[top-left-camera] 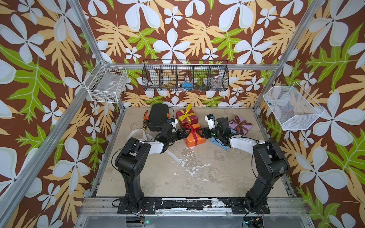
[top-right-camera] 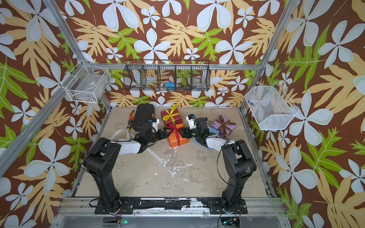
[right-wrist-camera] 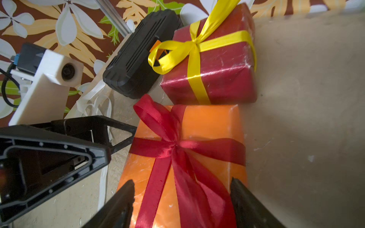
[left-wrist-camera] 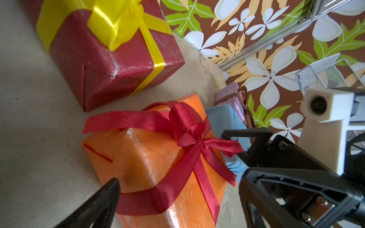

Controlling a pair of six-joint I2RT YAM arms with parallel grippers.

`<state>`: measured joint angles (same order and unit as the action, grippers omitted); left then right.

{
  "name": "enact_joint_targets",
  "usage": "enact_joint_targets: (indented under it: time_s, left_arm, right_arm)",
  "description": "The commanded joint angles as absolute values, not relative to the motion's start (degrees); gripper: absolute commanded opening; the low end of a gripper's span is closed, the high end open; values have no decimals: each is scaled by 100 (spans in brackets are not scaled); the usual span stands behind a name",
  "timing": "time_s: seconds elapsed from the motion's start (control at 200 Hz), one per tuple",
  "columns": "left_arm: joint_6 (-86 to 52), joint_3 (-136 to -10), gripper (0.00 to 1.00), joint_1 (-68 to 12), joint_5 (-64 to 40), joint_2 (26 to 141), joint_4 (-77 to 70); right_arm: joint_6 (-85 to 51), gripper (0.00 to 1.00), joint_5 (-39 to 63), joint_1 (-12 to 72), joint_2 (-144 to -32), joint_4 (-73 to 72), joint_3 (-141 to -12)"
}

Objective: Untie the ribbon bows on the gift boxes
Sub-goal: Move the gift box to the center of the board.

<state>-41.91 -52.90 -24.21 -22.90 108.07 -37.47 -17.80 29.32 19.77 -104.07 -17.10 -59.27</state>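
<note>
The orange gift box (top-left-camera: 194, 140) lies mid-table with its red ribbon bow (top-left-camera: 192, 129) still tied. My left gripper (top-left-camera: 184, 132) is open at the box's left end, jaws astride that end (left-wrist-camera: 178, 183). My right gripper (top-left-camera: 202, 132) is open at the right end, with the bow's red tails lying loose between its fingers (right-wrist-camera: 181, 189). Behind stands the dark red box (top-left-camera: 186, 116) with a tied yellow bow (top-left-camera: 186, 113). The lilac box (top-left-camera: 241, 124) keeps its brown bow. My right arm partly hides the light blue box (top-left-camera: 215, 141). A loose white ribbon (top-left-camera: 136, 133) lies at the left.
A black tool case (top-left-camera: 158, 117), pliers (top-left-camera: 145, 115) and a screwdriver (top-left-camera: 145, 124) lie at the back left. Wire baskets hang on the left wall (top-left-camera: 106, 83), the back wall (top-left-camera: 185, 76) and the right wall (top-left-camera: 290, 106). The boxes sit close together.
</note>
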Motion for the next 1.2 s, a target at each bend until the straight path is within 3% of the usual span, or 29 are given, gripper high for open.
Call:
enact_joint_targets:
  time_s: [0.0, 0.28, 0.56, 0.686, 0.766, 0.921, 1.096, 1.131, 1.196]
  left_arm:
    - [-4327, -5333, 96, -2476, -2530, 10898, -4095]
    - [-4746, -4674, 93, -2726, -2738, 10525, -4630]
    - [-5097, -3067, 93, -3199, -2402, 9189, -5002]
    - [-5277, -2518, 93, -3400, -2292, 8732, -5078]
    - [-5289, -2340, 99, -3407, -2242, 8455, -4910]
    - [-4488, -2642, 100, -3397, -1123, 7667, -3204]
    - [-3978, -2810, 100, -3149, -123, 7017, -2636]
    - [-3969, -2828, 100, -2998, -158, 7005, -2642]
    - [-3933, -2846, 99, -2713, -313, 7110, -2723]
  right_arm:
    - [-1972, 75, 3640, 1977, -10519, -2065, -5898]
    - [-2497, 68, 4308, 2001, -10235, -2627, -5285]
    - [-2501, 69, 3933, 2154, -9632, -2638, -4268]
    - [-2175, 78, 3297, 2148, -9451, -1918, -4398]
    - [-1973, 100, 2924, 2125, -9298, -1345, -4666]
    - [-1766, 100, 2076, 2121, -8650, -748, -4809]
    - [-1455, 100, 2158, 2118, -7966, -332, -4748]
    - [-1425, 95, 2270, 2127, -7827, -350, -4664]
    - [-1380, 78, 2143, 2173, -7664, -99, -4608]
